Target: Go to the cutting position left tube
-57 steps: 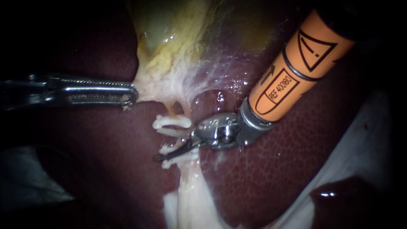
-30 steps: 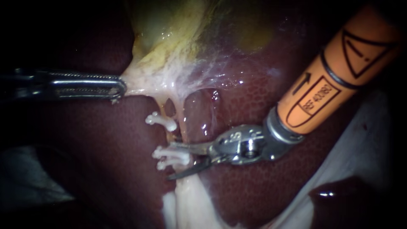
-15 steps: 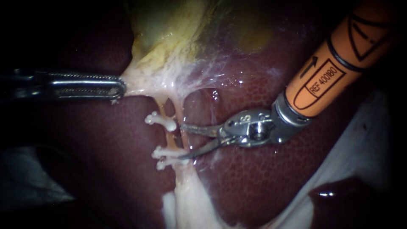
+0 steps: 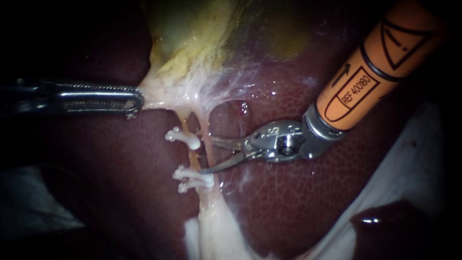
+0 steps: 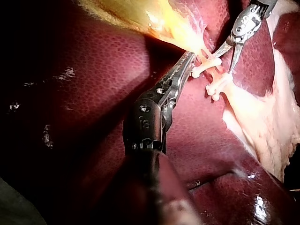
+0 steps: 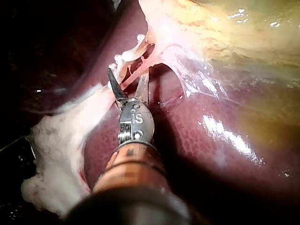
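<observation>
My right instrument [image 4: 207, 156], end effector spread open, sits at 3 o'clock of the clipped left tube [image 4: 193, 159]; my left instrument [image 4: 137, 101] stands clenched on the gallbladder [image 4: 192, 62] edge.

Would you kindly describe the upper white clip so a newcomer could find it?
From the yellowish gallbladder, follow the thin tube down over the liver. The upper clip is the lone bar crossing it, nearest the gallbladder; the lower clips sit paired beyond the right instrument's open jaws.

endoscope close above the liver [image 4: 298, 202], wrist cameras behind the left instrument [image 5: 190, 58] and right instrument [image 6: 126, 78], all sharing the clips [image 4: 185, 138]
</observation>
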`<state>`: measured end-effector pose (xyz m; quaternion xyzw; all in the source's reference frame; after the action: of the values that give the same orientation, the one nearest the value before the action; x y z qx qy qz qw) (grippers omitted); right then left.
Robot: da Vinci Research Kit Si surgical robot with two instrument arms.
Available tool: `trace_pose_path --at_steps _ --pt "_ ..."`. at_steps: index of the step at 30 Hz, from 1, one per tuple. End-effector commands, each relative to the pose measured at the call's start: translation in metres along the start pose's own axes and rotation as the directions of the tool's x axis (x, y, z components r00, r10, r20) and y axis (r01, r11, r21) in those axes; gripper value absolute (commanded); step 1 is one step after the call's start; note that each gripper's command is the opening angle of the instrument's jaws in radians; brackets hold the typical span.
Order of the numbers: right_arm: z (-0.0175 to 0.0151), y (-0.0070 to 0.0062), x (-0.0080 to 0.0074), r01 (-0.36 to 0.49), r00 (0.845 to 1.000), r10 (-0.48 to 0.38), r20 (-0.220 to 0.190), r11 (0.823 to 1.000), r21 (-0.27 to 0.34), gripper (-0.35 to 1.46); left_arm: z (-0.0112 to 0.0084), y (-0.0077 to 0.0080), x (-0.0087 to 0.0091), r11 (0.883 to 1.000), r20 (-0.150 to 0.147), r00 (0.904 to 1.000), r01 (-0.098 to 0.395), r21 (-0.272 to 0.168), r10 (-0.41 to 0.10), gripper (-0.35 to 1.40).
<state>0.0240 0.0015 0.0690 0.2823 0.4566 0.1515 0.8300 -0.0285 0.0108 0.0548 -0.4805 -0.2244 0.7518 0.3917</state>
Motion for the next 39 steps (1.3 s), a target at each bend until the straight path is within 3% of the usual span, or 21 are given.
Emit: trace_pose_path --at_steps 1,11,20,24,39 --pt "-0.0002 -0.0001 0.0 0.001 1.0 -0.001 0.0 1.0 0.001 1.18 0.0 0.0 0.0 1.0 0.0 1.0 0.0 0.0 0.0 -0.35" --pt "-0.0031 -0.0008 -0.0005 0.003 1.0 -0.003 0.0 1.0 0.021 1.18 -0.0001 -0.0001 -0.0001 1.0 0.0 1.0 0.0 -0.001 0.0 -0.35" --pt "-0.0028 -0.0038 0.0009 0.019 1.0 -0.019 0.003 0.997 0.074 1.18 -0.0001 -0.0001 -0.0001 1.0 0.001 1.0 -0.001 -0.001 0.001 -0.35" --pt "-0.0016 -0.0044 0.0015 0.035 0.999 -0.036 0.004 0.995 0.097 1.18 -0.0001 -0.0001 -0.0001 1.0 0.0 1.0 -0.001 -0.001 0.001 -0.35" --pt "0.0009 -0.0011 -0.0009 0.005 1.0 -0.007 0.027 0.997 0.074 1.18 0.0001 -0.0001 -0.0001 1.0 0.0 1.0 -0.001 0.0 0.001 -0.35"
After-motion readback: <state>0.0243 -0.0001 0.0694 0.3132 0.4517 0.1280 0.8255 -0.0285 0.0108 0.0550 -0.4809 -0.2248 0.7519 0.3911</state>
